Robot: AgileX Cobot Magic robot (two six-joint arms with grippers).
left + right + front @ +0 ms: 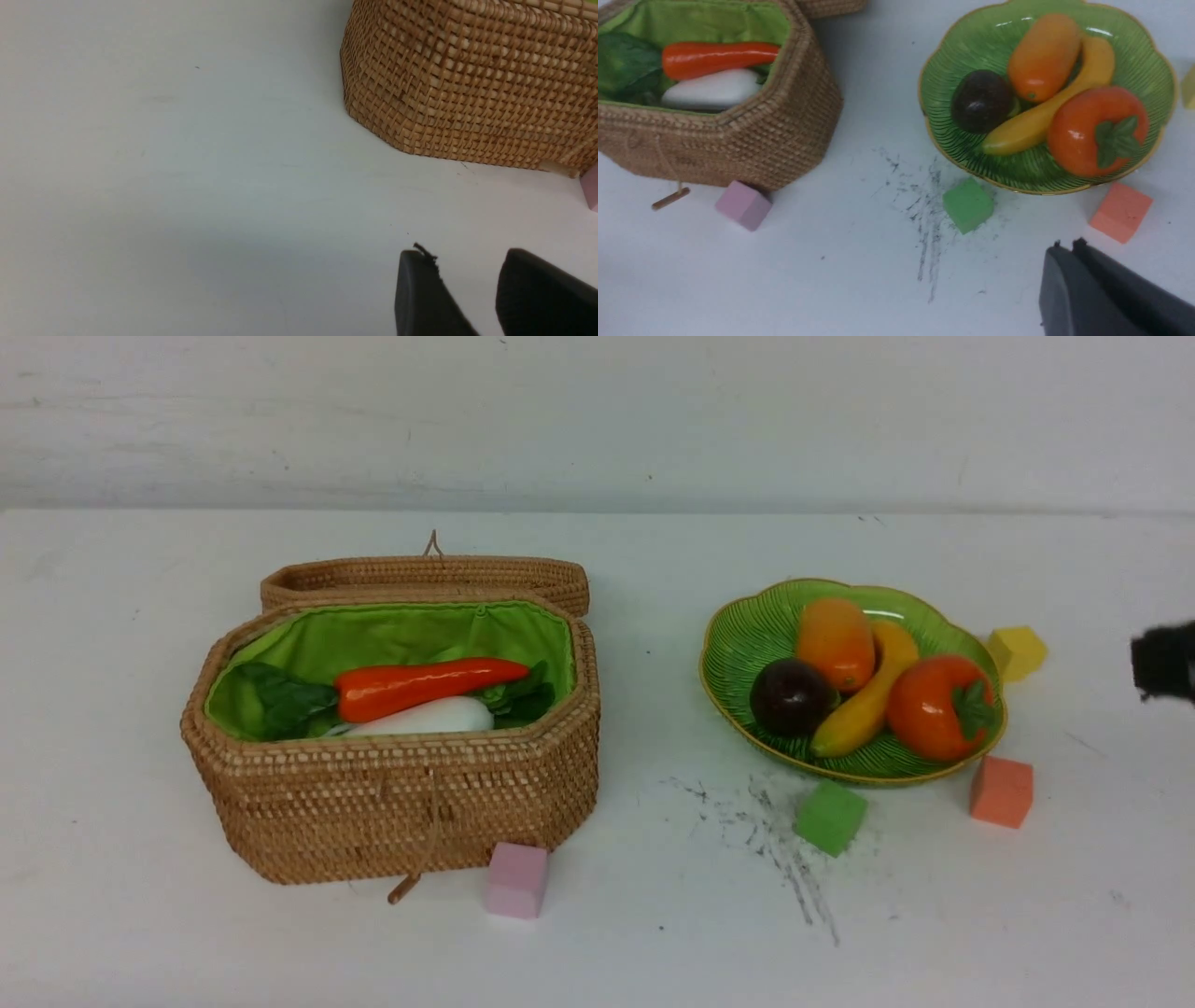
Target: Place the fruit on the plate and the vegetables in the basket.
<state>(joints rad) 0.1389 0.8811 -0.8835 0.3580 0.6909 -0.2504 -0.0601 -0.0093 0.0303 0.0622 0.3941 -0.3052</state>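
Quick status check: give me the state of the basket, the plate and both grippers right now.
Brown woven wicker basket: lid open, red-orange and white vegetables inside.
Green ribbed glass plate: holds four fruits.
Left gripper: jaws apart, empty.
Right gripper: shut, empty.

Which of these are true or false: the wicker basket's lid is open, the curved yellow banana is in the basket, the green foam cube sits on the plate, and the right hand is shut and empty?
1. The brown wicker basket has its lid open: true.
2. The curved yellow banana lies in the basket: false, it lies on the green ribbed glass plate.
3. The green foam cube sits on the plate: false, it sits on the table beside the rim.
4. The right hand is shut and empty: true.
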